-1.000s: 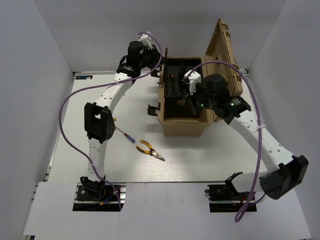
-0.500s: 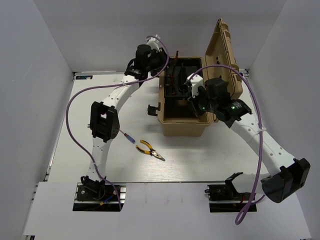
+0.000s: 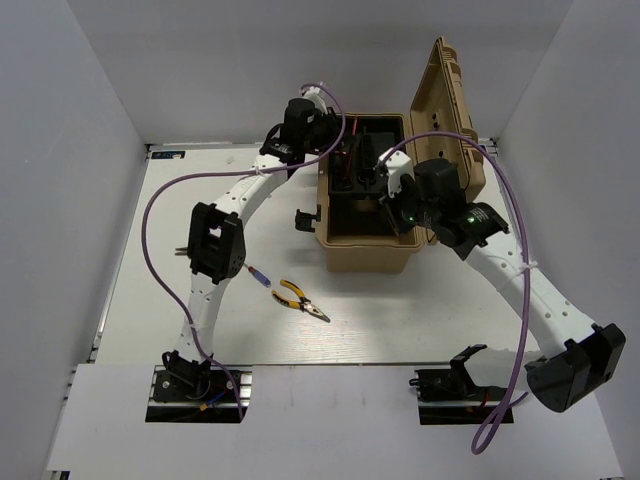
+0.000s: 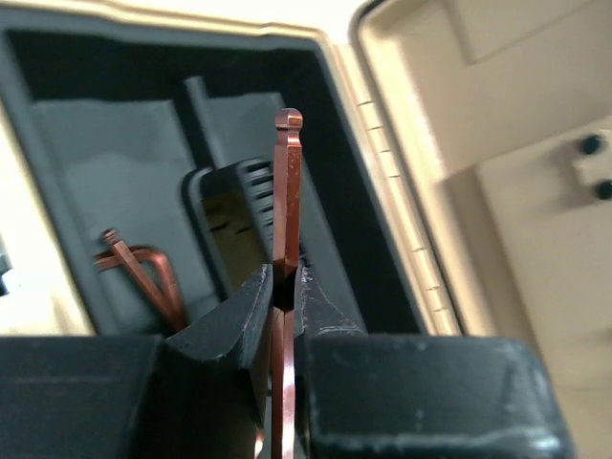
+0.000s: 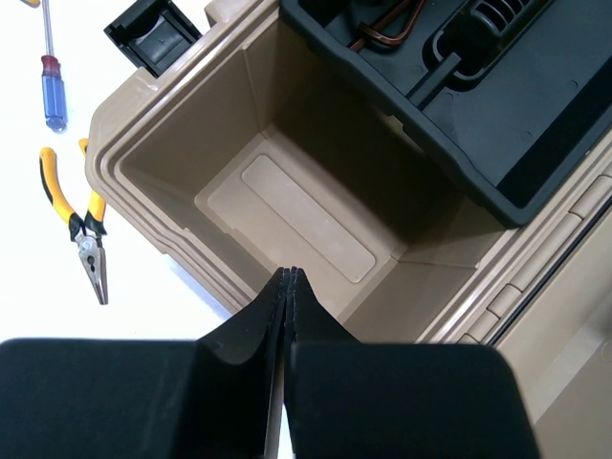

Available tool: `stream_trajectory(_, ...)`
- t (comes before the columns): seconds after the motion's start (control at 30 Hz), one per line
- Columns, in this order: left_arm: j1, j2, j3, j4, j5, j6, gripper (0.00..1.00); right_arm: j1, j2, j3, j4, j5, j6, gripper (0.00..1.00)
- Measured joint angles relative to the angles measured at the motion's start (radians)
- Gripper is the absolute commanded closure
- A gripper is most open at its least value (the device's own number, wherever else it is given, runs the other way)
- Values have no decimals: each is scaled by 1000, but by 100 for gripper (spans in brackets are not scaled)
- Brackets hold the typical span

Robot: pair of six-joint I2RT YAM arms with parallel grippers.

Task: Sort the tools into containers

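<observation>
Both arms are built from white tubular links joined by black joint housings. The left arm (image 3: pixel 215 250) and the right arm (image 3: pixel 535 295) each stand on a black base bracket at the near table edge. A purple cable (image 3: pixel 146 230) loops loosely along each arm. A green indicator light (image 3: pixel 408 213) shows on the right arm's wrist housing. The left gripper (image 4: pixel 285 279) and the right gripper (image 5: pixel 289 279) have matte black, wedge-shaped fingers (image 4: pixel 229 325).

White table (image 3: pixel 150 300) enclosed by plain white walls (image 3: pixel 60 150).
</observation>
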Motion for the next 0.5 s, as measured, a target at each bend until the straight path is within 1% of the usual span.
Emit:
stream_trajectory(0.07, 0, 4, 0, -25, -22, 1, 100, -1, -2, 0, 0, 0, 0, 100)
stream_trajectory(0.1, 0, 5, 0, -37, -31, 1, 98, -2, -4, -1, 0, 0, 0, 100)
stream_trajectory(0.13, 0, 5, 0, -49, -39, 2, 84, -2, -6, -2, 0, 0, 0, 100)
stream_trajectory(0.2, 0, 5, 0, -60, -53, 3, 63, -2, -11, -2, 0, 0, 0, 100)
stream_trajectory(0.23, 0, 6, 0, -64, -56, 6, 49, -2, -13, -2, 0, 0, 0, 100)
stream_trajectory(0.27, 0, 6, 1, -66, -57, 10, 41, -3, -14, -2, 0, -1, 0, 98)
stream_trajectory(0.3, 0, 11, 9, -74, -60, 11, 38, -3, -16, -2, -1, -2, 0, 91)
stream_trajectory(0.37, 1, 28, 37, -74, -63, 11, 31, -3, -19, -2, -2, -6, 1, 86)
stream_trajectory(0.43, 1, 32, 47, -74, -63, 9, 31, -5, -23, -2, -2, -18, -3, 84)
stream_trajectory(0.47, 1, 32, 48, -74, -61, 9, 31, -7, -24, -2, -2, -26, -4, 84)
stream_trajectory(0.5, 1, 32, 54, -74, -60, 9, 33, -7, -26, -2, -2, -36, -8, 85)
